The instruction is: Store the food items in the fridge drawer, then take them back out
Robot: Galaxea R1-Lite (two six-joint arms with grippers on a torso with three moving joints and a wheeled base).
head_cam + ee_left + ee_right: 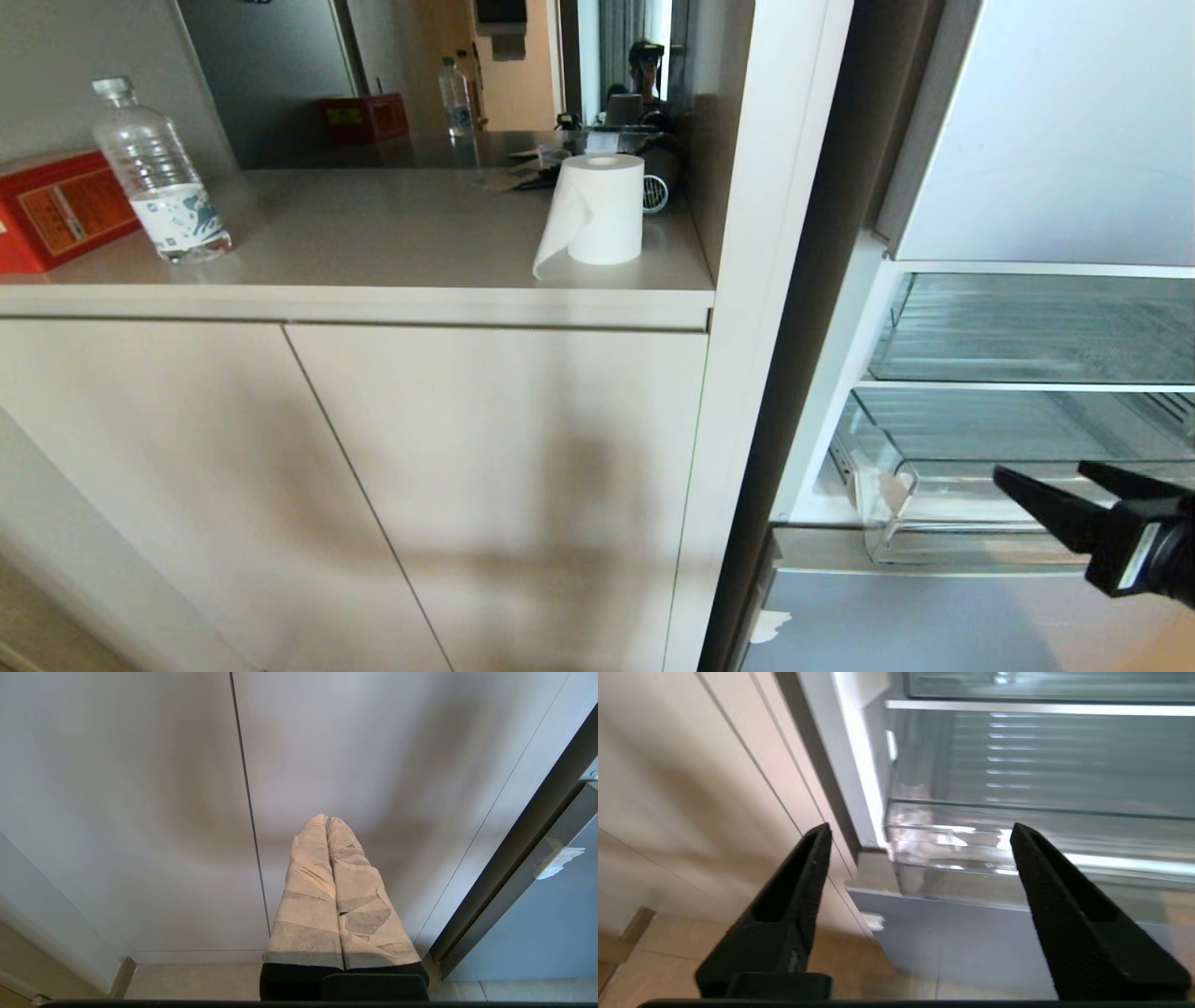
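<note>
The fridge drawer (943, 523) is clear plastic with a ribbed floor and a thick front lip, low in the open fridge at the right. In the right wrist view the drawer's lip (971, 844) lies just ahead of the fingers. My right gripper (1041, 469) hovers in front of that lip, open, with nothing between its black fingers (1041, 868). My left gripper (327, 819) is shut and empty, its taped fingers pointing at the cabinet doors. A pale, crinkled packet shows inside the drawer at its left front corner.
A clear compartment with white trim (1036, 327) sits above the drawer, a grey lower fridge door (934, 621) below it. Left of the fridge, a beige cabinet (485, 485) carries a paper roll (602, 210), a water bottle (159, 173) and a red box (56, 210).
</note>
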